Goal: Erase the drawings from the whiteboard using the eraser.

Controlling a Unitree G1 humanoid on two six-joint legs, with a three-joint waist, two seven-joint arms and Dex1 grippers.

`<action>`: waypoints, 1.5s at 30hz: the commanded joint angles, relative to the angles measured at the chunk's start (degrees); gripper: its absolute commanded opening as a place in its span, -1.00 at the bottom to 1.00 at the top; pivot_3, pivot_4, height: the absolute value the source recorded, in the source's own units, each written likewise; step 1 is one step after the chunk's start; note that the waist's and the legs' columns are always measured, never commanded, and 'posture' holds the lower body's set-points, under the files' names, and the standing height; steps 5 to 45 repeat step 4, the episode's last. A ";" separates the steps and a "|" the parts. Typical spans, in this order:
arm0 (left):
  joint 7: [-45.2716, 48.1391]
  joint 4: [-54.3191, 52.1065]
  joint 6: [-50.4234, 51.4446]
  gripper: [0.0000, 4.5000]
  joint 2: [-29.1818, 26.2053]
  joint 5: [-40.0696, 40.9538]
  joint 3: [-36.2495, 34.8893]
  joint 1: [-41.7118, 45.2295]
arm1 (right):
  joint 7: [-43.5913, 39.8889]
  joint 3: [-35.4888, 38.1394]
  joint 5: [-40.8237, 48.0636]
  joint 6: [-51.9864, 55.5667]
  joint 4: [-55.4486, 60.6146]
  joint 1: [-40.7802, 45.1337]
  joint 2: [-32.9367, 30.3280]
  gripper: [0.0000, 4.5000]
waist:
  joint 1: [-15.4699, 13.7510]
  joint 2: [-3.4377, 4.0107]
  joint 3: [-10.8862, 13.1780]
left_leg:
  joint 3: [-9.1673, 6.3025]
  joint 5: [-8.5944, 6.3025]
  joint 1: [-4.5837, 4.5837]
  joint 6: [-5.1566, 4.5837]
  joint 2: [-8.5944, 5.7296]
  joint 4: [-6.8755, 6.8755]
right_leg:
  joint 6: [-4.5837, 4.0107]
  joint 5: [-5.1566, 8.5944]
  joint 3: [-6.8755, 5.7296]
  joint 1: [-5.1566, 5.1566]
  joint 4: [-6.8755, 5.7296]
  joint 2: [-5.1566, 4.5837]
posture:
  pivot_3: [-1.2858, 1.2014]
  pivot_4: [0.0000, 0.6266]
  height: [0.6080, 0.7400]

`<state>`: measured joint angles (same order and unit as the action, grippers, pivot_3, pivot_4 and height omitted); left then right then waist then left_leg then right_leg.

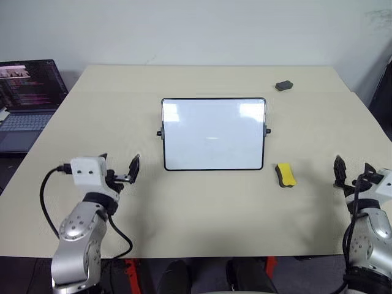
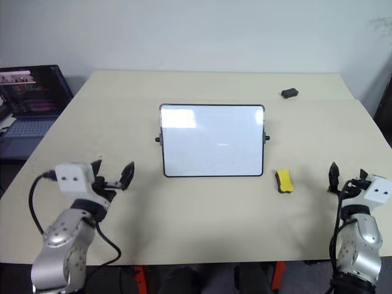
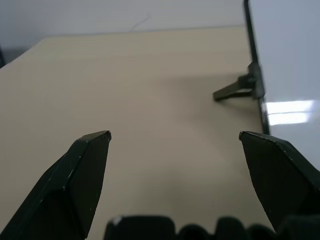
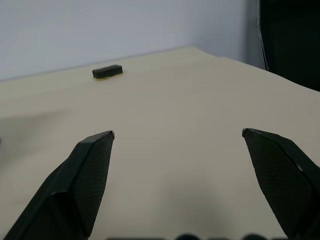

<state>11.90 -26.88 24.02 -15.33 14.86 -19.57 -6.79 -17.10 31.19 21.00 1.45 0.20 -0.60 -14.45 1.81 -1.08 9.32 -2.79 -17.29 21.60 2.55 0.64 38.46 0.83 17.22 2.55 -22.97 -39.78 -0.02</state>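
Lower left of the head view, the left gripper (image 1: 120, 171) hangs over the desk (image 1: 208, 214) with its fingers spread apart and nothing between them. At the lower right edge, the right gripper (image 1: 352, 171) is spread wide too, empty. The yellow eraser (image 1: 285, 174) lies between them, just right of the whiteboard's (image 1: 214, 133) lower right corner. The whiteboard stands at centre, its surface blank. A dark grey lump (image 1: 283, 86) sits upper right; a laptop (image 1: 27, 98) is at the left edge.
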 commanded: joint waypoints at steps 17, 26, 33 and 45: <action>-2.38 -3.12 -3.43 1.00 1.81 -0.94 -1.13 -4.72 | -1.82 -3.93 0.70 0.53 9.19 -7.85 0.41 0.99 | -0.05 0.04 -0.03 | -0.03 0.00 -0.23 0.00 -0.03 0.01 | 0.02 0.02 0.00 0.31 0.03 -0.02 | 0.03 -0.52 1.00; -2.38 -3.12 -3.43 1.00 1.81 -0.94 -1.13 -4.72 | -1.82 -3.93 0.70 0.53 9.19 -7.85 0.41 0.99 | -0.05 0.04 -0.03 | -0.03 0.00 -0.23 0.00 -0.03 0.01 | 0.02 0.02 0.00 0.31 0.03 -0.02 | 0.03 -0.52 1.00; -2.38 -3.12 -3.43 1.00 1.81 -0.94 -1.13 -4.72 | -1.82 -3.93 0.70 0.53 9.19 -7.85 0.41 0.99 | -0.05 0.04 -0.03 | -0.03 0.00 -0.23 0.00 -0.03 0.01 | 0.02 0.02 0.00 0.31 0.03 -0.02 | 0.03 -0.52 1.00; -2.38 -3.12 -3.43 1.00 1.81 -0.94 -1.13 -4.72 | -1.82 -3.93 0.70 0.53 9.19 -7.85 0.41 0.99 | -0.05 0.04 -0.03 | -0.03 0.00 -0.23 0.00 -0.03 0.01 | 0.02 0.02 0.00 0.31 0.03 -0.02 | 0.03 -0.52 1.00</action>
